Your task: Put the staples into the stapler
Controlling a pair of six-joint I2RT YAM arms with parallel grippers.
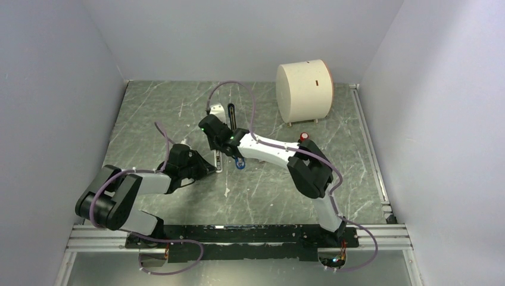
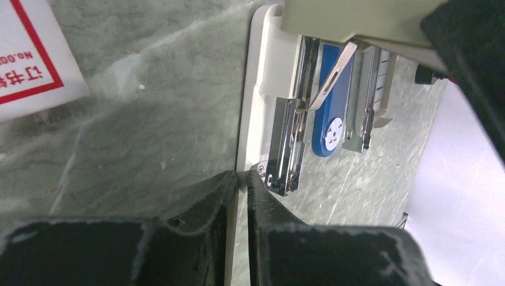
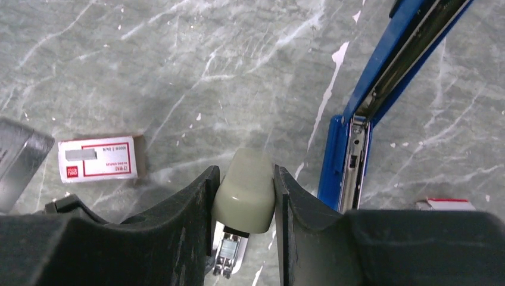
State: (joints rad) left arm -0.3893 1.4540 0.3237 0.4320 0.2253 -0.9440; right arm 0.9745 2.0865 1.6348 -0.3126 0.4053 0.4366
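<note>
The blue stapler [image 3: 351,149] lies open on the marble table, its metal channel showing; its blue end shows in the top view [image 1: 240,165] and its thin black arm [image 1: 231,113] points away. Beside it lies a second, white stapler. My right gripper [image 3: 245,179] is shut on its cream top cover [image 3: 245,193], lifted above the chrome magazine [image 2: 289,143]. My left gripper [image 2: 243,176] is shut on the edge of its white base [image 2: 256,101], low on the table. In the top view the left gripper [image 1: 208,168] sits just nearer than the right gripper [image 1: 212,123]. A white staple box [image 3: 101,158] with red print lies further left.
A big cream cylinder [image 1: 305,90] stands at the back right. A small red-and-white box [image 3: 446,204] lies right of the blue stapler. A shiny grey object [image 3: 18,158] is at the left edge of the right wrist view. White walls close three sides.
</note>
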